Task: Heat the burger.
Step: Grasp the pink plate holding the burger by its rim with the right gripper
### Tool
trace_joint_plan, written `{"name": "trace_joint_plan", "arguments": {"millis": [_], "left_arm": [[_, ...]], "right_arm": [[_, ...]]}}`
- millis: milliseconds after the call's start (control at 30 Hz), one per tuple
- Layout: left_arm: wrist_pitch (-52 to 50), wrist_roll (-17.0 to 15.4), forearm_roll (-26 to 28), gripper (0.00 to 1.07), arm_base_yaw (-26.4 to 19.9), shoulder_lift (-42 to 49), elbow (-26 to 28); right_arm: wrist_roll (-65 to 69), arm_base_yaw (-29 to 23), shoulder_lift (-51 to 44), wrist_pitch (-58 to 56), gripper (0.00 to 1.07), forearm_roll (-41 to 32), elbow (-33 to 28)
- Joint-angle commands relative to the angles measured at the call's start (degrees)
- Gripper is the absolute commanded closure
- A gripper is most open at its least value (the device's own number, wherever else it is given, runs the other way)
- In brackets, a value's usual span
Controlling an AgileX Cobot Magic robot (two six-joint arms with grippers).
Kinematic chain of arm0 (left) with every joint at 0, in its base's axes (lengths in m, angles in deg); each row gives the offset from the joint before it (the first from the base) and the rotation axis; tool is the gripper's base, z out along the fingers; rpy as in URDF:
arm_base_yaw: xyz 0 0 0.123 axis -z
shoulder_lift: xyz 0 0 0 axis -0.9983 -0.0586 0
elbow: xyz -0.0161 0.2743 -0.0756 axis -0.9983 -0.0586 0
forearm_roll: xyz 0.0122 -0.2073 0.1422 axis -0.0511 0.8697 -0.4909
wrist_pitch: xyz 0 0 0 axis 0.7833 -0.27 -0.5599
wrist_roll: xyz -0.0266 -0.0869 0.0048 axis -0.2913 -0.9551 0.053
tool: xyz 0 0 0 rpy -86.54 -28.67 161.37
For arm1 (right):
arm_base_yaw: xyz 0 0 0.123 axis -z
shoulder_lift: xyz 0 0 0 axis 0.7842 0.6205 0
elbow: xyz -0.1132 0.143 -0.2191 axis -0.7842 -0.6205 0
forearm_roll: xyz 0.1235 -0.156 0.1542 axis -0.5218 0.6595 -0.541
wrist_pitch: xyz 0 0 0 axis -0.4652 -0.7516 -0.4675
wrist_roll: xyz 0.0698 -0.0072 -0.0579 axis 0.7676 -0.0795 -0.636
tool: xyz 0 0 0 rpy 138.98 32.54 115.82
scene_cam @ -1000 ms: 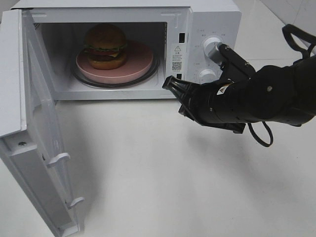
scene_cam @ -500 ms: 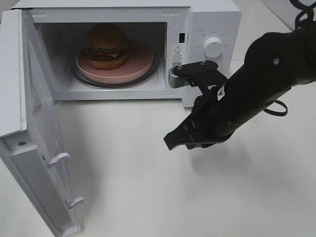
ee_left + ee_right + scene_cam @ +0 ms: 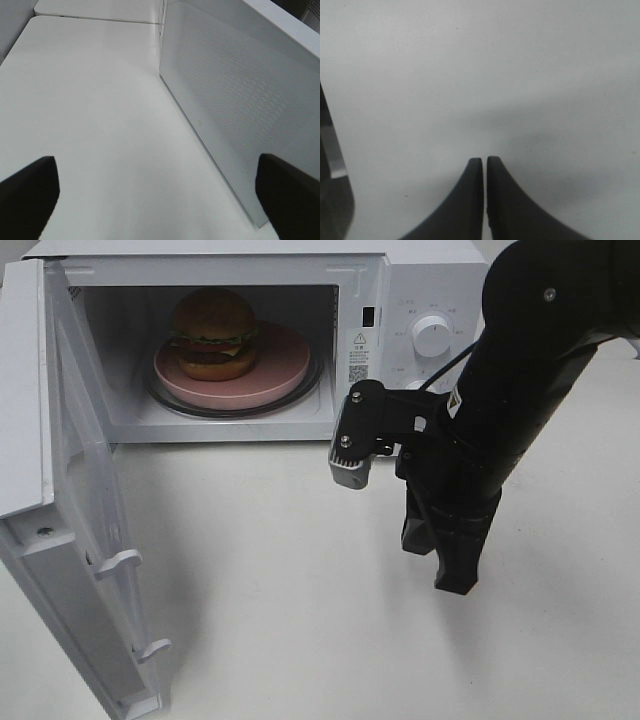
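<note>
- far back on the left, inside the microwave (image 3: pixel 420 300), the burger (image 3: pixel 213 333) sits on the pink plate (image 3: pixel 285 365), which rests on the glass turntable (image 3: pixel 312 388); neither of my claws touches it.
- nearer and to the right, my right claw (image 3: pixel 455 575) now hangs over bare table (image 3: pixel 280 580), tips pointing down. a second ago it was level at the mouth of the cavity, so my arm has swung out and away from the oven.
- its jaws are pressed together with only a hairline between them, and they hold nothing; the right wrist view shows just the two dark tips (image 3: pixel 483 200) above white tabletop.
- my left claw (image 3: pixel 160 200) is spread wide and empty, looking along the outer face of the door (image 3: pixel 225 105); this has not changed.
- the door (image 3: pixel 75 500) stands wide open at the near left, as it did before.
- i judge the loading done: burger in, arm clear of the opening.
- what remains, as i read it, is to swing the door closed and then turn the dial (image 3: pixel 432 336) on the panel.
</note>
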Motion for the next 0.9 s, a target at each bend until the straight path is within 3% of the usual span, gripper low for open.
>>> {"name": "trace_joint_plan", "arguments": {"millis": [33, 233, 367, 467, 500, 533, 567, 600, 633, 667, 700, 767, 800, 900], "left_arm": [[-0.52, 0.0, 0.4, 0.06, -0.17, 0.86, -0.11], [-0.52, 0.0, 0.4, 0.06, -0.17, 0.86, -0.11], [-0.52, 0.0, 0.4, 0.06, -0.17, 0.86, -0.11], [-0.52, 0.0, 0.4, 0.06, -0.17, 0.86, -0.11], [-0.52, 0.0, 0.4, 0.06, -0.17, 0.86, -0.11], [-0.52, 0.0, 0.4, 0.06, -0.17, 0.86, -0.11], [-0.52, 0.0, 0.4, 0.06, -0.17, 0.86, -0.11], [-0.52, 0.0, 0.4, 0.06, -0.17, 0.86, -0.11], [-0.52, 0.0, 0.4, 0.06, -0.17, 0.86, -0.11], [-0.52, 0.0, 0.4, 0.06, -0.17, 0.86, -0.11], [-0.52, 0.0, 0.4, 0.06, -0.17, 0.86, -0.11], [-0.52, 0.0, 0.4, 0.06, -0.17, 0.86, -0.11], [-0.52, 0.0, 0.4, 0.06, -0.17, 0.86, -0.11], [-0.52, 0.0, 0.4, 0.06, -0.17, 0.86, -0.11]], "right_arm": [[-12.15, 0.34, -0.52, -0.86, 1.0, 1.83, 1.49], [-30.08, 0.34, -0.52, 0.29, 0.97, 2.12, 2.75], [-32.31, 0.34, -0.52, 2.64, 0.93, 2.12, 2.75], [-32.37, 0.11, -0.52, 6.13, 0.85, 2.69, 2.75], [-32.37, 0.11, -0.52, 7.28, 0.82, 2.92, 2.75], [-32.2, 0.11, -0.52, 9.17, 0.7, 3.72, 2.75], [-32.2, 0.11, -0.52, 9.17, 0.7, 3.72, 2.75], [-31.8, 0.11, -0.52, 9.97, 0.63, 3.84, 2.75], [-31.0, 0.11, -0.52, 12.32, 0.48, 3.84, 2.75], [-31.0, 0.11, -0.52, 12.32, 0.48, 3.84, 2.75], [-29.97, 0.11, -0.52, 14.21, 0.34, 3.84, 2.75], [-29.56, 0.11, -0.52, 15.01, 0.28, 3.84, 2.75], [-29.51, -0.4, -0.52, 17.13, 0.17, 4.18, 2.75], [-28.19, -0.52, -0.52, 20.05, 0.12, 5.56, 2.75]]}}
